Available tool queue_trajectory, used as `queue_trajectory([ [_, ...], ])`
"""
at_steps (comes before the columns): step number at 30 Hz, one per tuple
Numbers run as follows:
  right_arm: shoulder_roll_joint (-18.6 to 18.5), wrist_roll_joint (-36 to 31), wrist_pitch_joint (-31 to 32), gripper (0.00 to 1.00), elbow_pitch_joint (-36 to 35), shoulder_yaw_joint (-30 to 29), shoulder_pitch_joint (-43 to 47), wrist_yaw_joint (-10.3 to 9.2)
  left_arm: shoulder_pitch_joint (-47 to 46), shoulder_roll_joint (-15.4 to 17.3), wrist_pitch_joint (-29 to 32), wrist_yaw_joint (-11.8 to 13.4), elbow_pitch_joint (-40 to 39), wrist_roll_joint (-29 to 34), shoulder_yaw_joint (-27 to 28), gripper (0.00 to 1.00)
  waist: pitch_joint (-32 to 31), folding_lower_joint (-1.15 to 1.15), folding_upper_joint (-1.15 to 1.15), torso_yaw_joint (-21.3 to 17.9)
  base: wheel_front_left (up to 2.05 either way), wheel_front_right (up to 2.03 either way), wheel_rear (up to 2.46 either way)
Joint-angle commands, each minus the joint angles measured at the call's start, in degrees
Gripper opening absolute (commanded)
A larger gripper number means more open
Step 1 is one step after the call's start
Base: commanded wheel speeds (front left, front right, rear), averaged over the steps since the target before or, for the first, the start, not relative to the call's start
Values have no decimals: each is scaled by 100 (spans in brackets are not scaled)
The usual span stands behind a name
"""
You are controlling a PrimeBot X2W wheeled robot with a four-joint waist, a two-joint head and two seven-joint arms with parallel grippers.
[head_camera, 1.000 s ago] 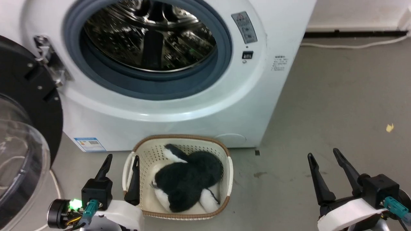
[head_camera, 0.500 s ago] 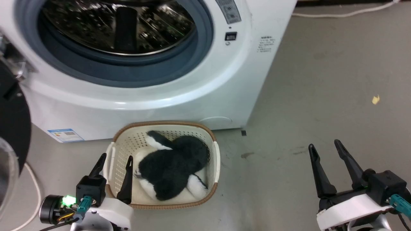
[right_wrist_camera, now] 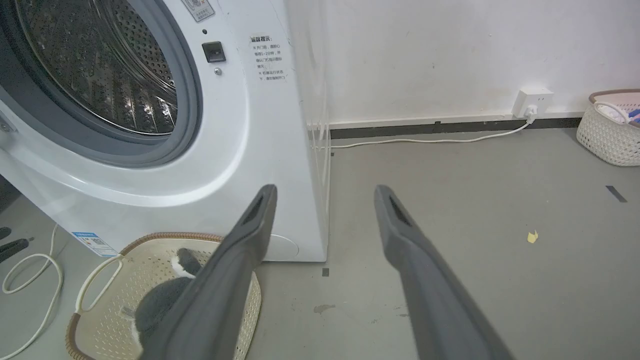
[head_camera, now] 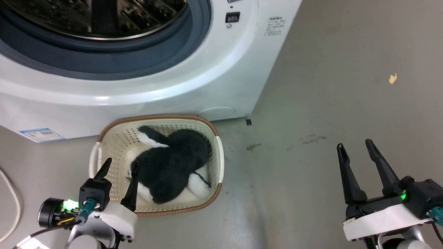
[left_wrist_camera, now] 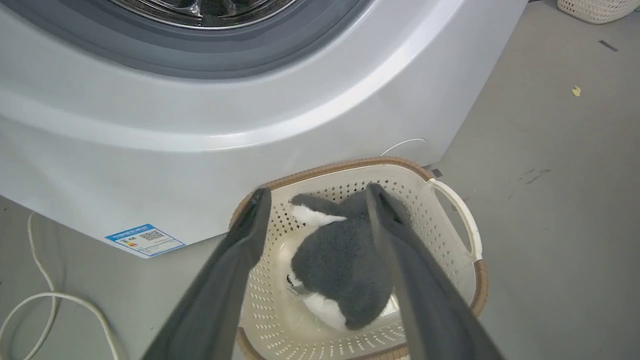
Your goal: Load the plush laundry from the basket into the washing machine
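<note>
Plush laundry [head_camera: 169,162], black with white patches, lies in the basket [head_camera: 114,138] at the foot of the washing machine [head_camera: 207,76]. Left gripper [head_camera: 121,162], spread wide and holding nothing, hovers at the basket side farthest from the machine. Right gripper [head_camera: 354,143], equally wide, hangs beyond the machine's front corner. Machine front: blue-edged QR sticker [left_wrist_camera: 145,239] and printed notice [right_wrist_camera: 268,57], with print too small to read.

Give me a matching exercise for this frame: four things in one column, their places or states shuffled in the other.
1 plush laundry
2 left gripper
3 right gripper
4 basket

A open, over bare floor
B on the floor, before the washing machine
C lying in the basket
D open, aimed at the plush laundry

Pairs: 1-C, 2-D, 3-A, 4-B
</note>
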Motion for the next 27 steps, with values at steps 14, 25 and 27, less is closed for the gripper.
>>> queue_trajectory([
  [14, -2, 334, -210, 100, -222, 88, -166, -3, -774, 595, 120, -130, 1080, -339, -551, 100, 775, -1, -1, -433, 0, 0, 0],
  [25, -2, 611, -342, 100, -401, 293, -222, -4, -1384, 1231, 649, -194, 1929, -593, -1101, 100, 1396, -1, -1, -862, 0, 0, 0],
  [27, -2, 658, -366, 100, -422, 309, -211, -4, -1505, 1352, 741, -206, 2035, -640, -1224, 100, 1493, -1, -1, -923, 0, 0, 0],
])
